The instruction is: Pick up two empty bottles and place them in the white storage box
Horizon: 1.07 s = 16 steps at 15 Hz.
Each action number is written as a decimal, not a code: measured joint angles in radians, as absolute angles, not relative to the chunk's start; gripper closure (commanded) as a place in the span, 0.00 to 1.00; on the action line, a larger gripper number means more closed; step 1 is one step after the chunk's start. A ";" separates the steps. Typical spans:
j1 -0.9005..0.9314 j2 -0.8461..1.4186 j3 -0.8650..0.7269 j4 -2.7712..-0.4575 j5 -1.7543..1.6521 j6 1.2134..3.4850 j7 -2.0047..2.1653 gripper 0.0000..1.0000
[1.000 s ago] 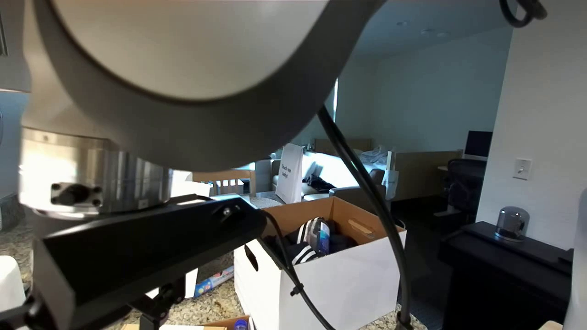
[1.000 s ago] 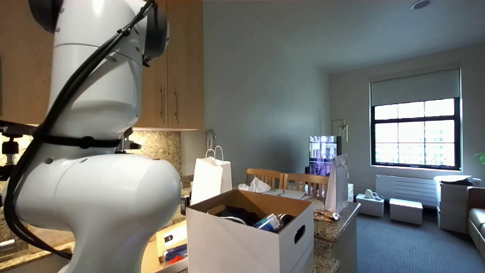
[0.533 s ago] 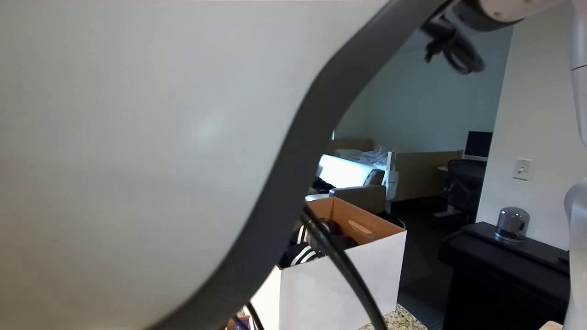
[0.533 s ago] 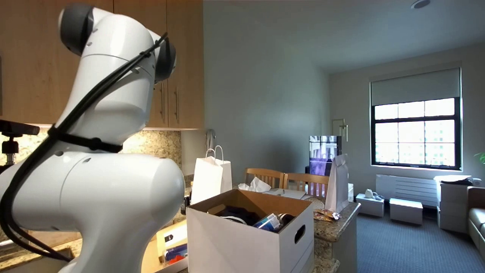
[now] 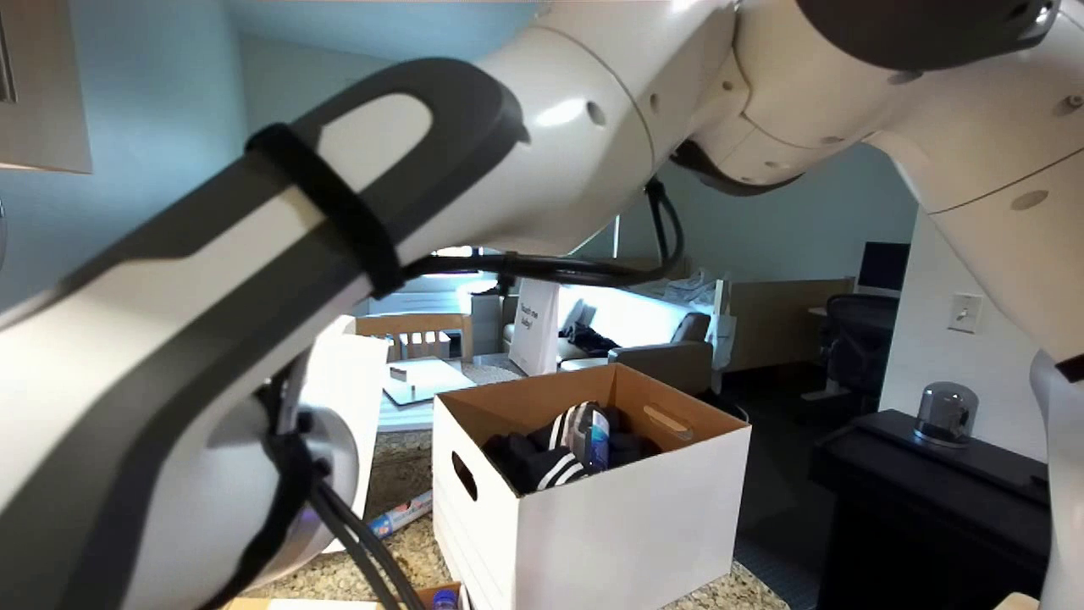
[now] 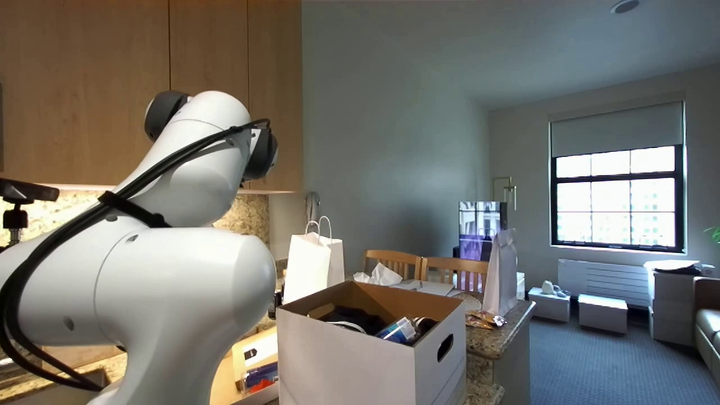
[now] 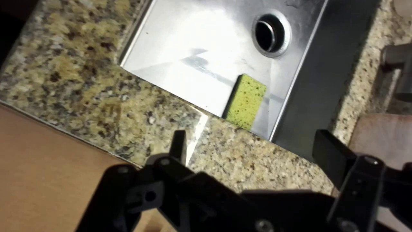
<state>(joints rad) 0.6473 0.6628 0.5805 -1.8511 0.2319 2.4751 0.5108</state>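
Hovers by sink [image 7: 180,35] with empty, spread gripper [image 7: 251,138]. Likely between pickups, with 1 bottle [image 6: 399,331] in white storage box [image 6: 349,360]; next, find 2nd.

Both exterior views show one robot arm [image 6: 185,275] and one white storage box [image 5: 627,517] with two visible hand-holes [image 5: 464,476] and one discernible bottle [image 5: 599,440] inside. Toward the right of the frame in an exterior view are one office chair [image 5: 860,347] and one light switch [image 5: 965,313]. Two paper bags [image 6: 313,270] and two wooden chairs [image 6: 392,255] stand around mid-frame in an exterior view; right of them, two low white blocks [image 6: 602,314] and one window [image 6: 612,194]. The wrist view shows one sink [image 7: 180,35], one drain [image 7: 272,33], one sponge [image 7: 246,101] and one claw [image 7: 252,145] with two fingers [image 7: 178,145].
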 measured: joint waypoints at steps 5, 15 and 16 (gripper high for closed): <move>0.706 0.706 0.498 -1.790 0.325 2.583 0.510 0.00; 0.825 0.815 0.347 -1.737 0.326 2.642 0.552 0.00; 0.834 0.827 0.333 -1.732 0.326 2.642 0.553 0.00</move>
